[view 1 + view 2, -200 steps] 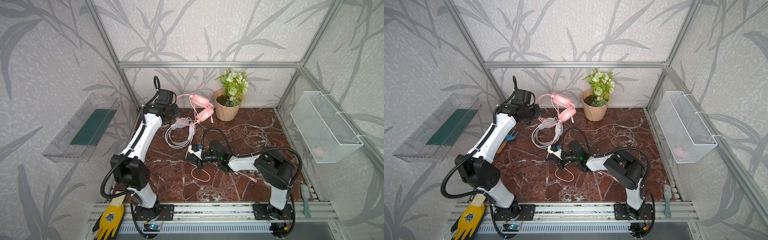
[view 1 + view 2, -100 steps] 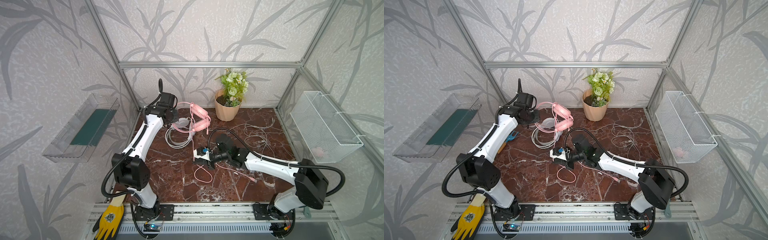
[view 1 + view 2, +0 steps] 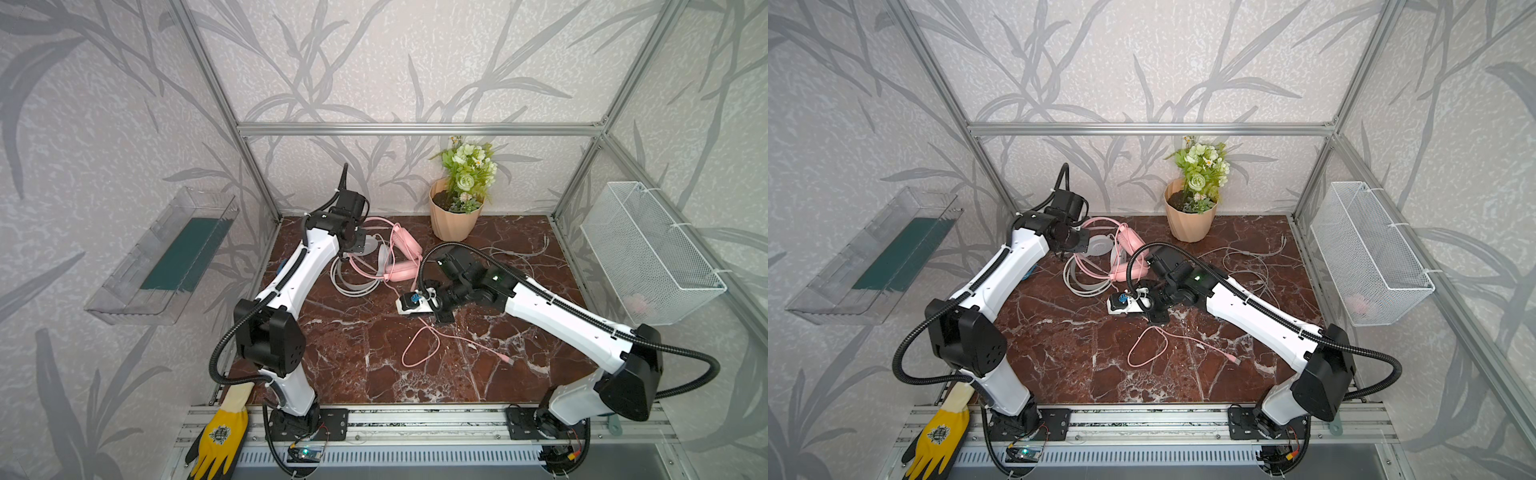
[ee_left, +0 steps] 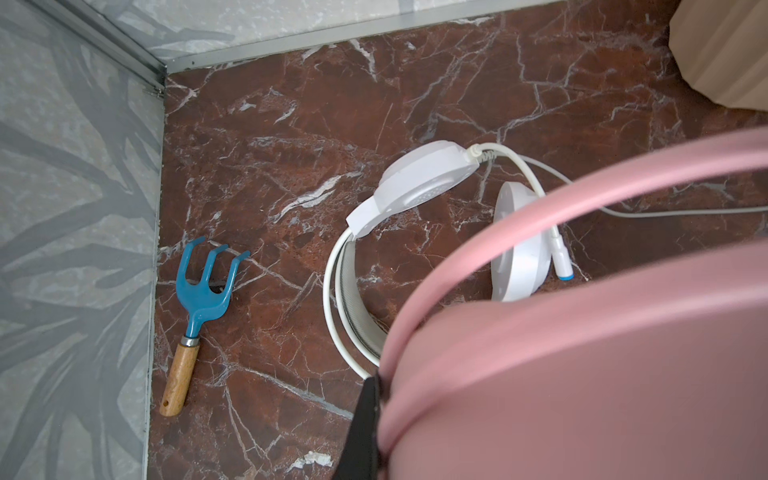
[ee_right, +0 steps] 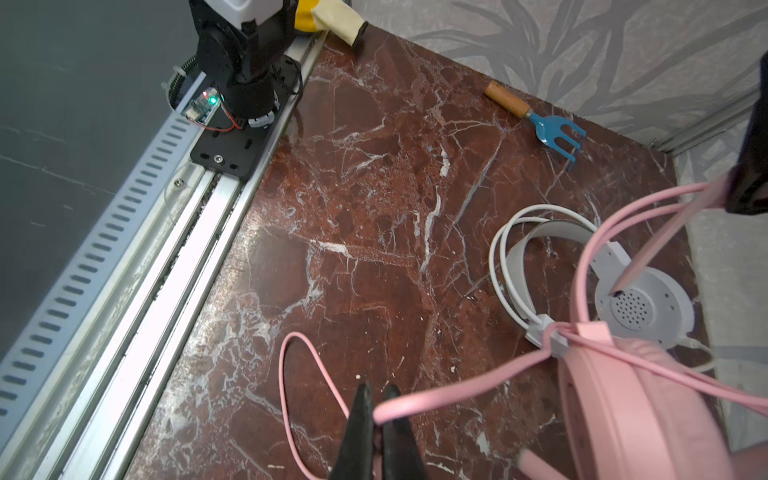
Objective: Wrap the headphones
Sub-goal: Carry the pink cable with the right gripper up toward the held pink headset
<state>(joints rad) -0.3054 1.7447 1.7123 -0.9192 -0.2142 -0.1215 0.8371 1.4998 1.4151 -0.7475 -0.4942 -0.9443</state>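
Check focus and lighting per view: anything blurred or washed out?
Left wrist view: the pink headset, close to the lens, is out of focus; the white headset behind it is sharp. Right wrist view: the pink earcup is slightly soft, the table crisp. Both top views: even, diffuse light, no harsh glare.

Surface point(image 3: 365, 357) is showing red-brown marble with white veining. Pink headset point(image 3: 405, 245) is matching its pink cable point(image 5: 419, 405). White headset point(image 4: 419, 183) is showing plain white. Rake point(image 4: 203, 282) is showing blue tines and a tan wooden handle. Pot point(image 3: 453, 220) is showing peach. Walls point(image 3: 415, 62) are carrying a grey leaf pattern.
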